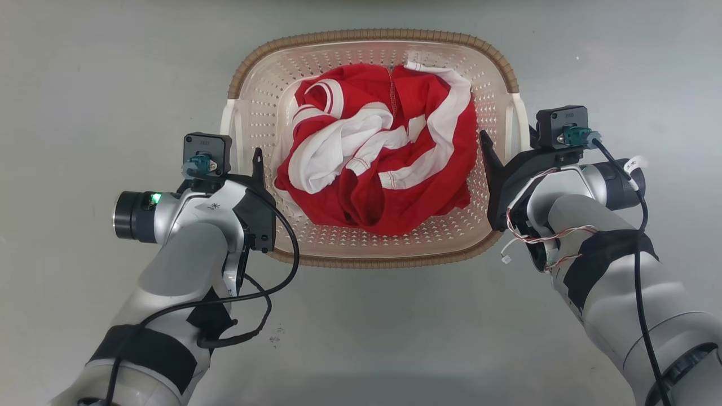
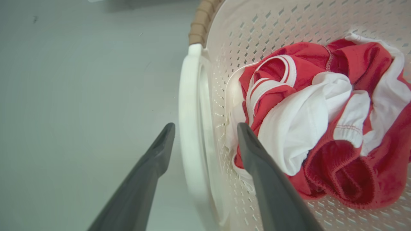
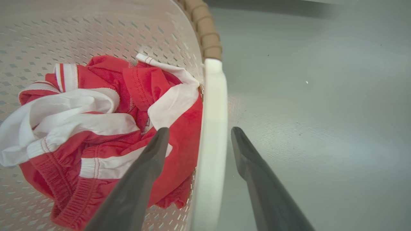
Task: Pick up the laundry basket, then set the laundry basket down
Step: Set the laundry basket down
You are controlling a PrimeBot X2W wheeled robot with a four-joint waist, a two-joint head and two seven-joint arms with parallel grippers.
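Note:
The laundry basket (image 1: 372, 37), cream and perforated with a brown woven-look rim, sits on the grey floor in the middle of the head view. A red and white garment (image 1: 383, 163) lies crumpled inside it. My left gripper (image 1: 242, 169) is open and straddles the white left handle (image 2: 188, 96), one finger outside the basket and one inside, with gaps on both sides. My right gripper (image 1: 507, 144) is open too, straddling the white right handle (image 3: 213, 96) the same way. Neither pair of fingers presses on its handle. In the wrist views the left gripper (image 2: 206, 126) and the right gripper (image 3: 199, 131) show the same.
Bare grey floor (image 1: 84, 84) surrounds the basket on all sides. Loose black cables (image 1: 282, 265) hang from my left forearm, near the basket's front rim.

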